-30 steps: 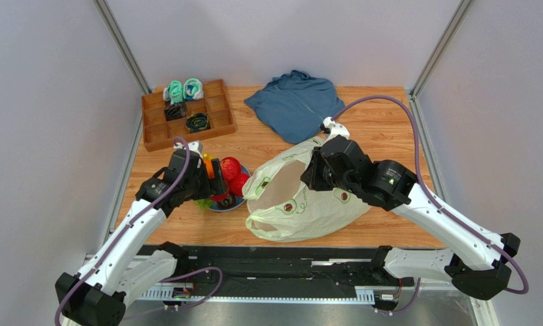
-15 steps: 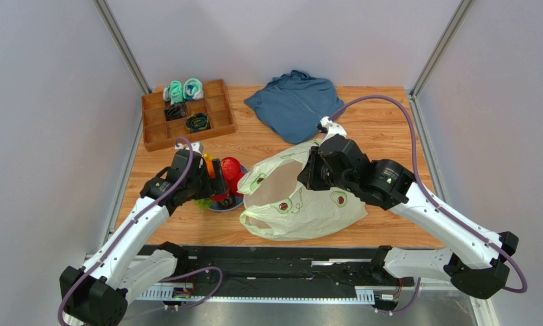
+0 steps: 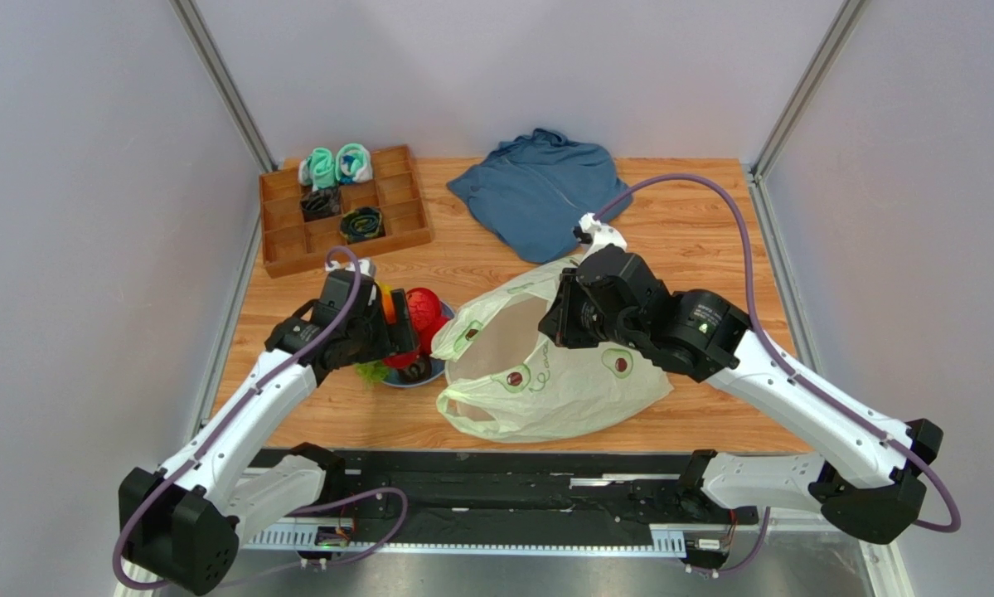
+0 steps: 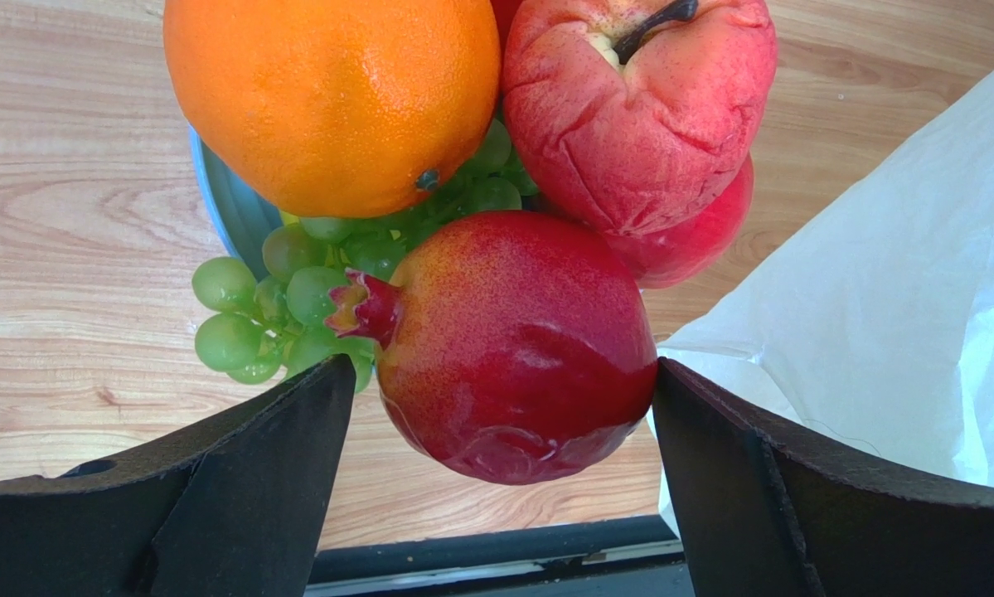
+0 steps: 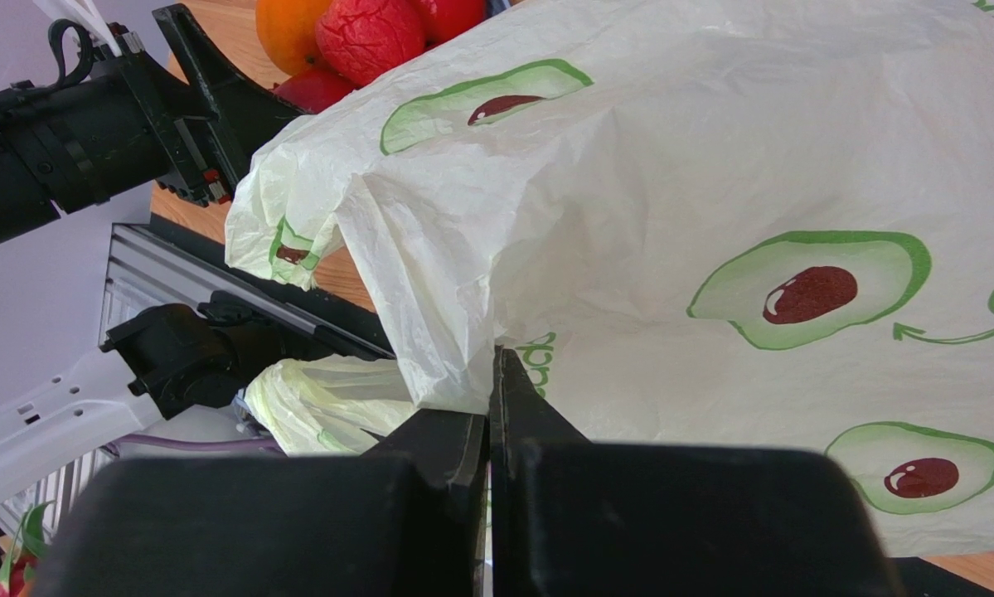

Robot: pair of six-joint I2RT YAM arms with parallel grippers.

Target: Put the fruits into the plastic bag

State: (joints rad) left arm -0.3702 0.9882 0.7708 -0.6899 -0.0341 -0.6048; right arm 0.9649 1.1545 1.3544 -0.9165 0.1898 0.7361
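Observation:
The fruits sit piled in a blue bowl point(image 4: 221, 205) at the table's left: an orange point(image 4: 334, 93), a wrinkled red apple point(image 4: 639, 118), green grapes point(image 4: 271, 305) and a glossy red pomegranate point(image 4: 514, 342). The pile also shows in the top view point(image 3: 421, 317). My left gripper point(image 4: 502, 423) is open, one jaw on each side of the pomegranate, with a gap on the left side. The pale-green plastic bag point(image 3: 552, 373) lies right of the bowl, its mouth facing the bowl. My right gripper point(image 5: 489, 386) is shut on the bag's upper rim point(image 5: 452, 336) and holds it up.
A wooden compartment tray point(image 3: 344, 208) with rolled socks stands at the back left. A folded blue garment point(image 3: 542, 189) lies at the back centre. The black rail point(image 3: 502, 463) runs along the near table edge just below the bag.
My right gripper has drawn the bag's rim a little to the left, and the bag has slid toward the bowl. My left gripper has shifted slightly at the fruit pile.

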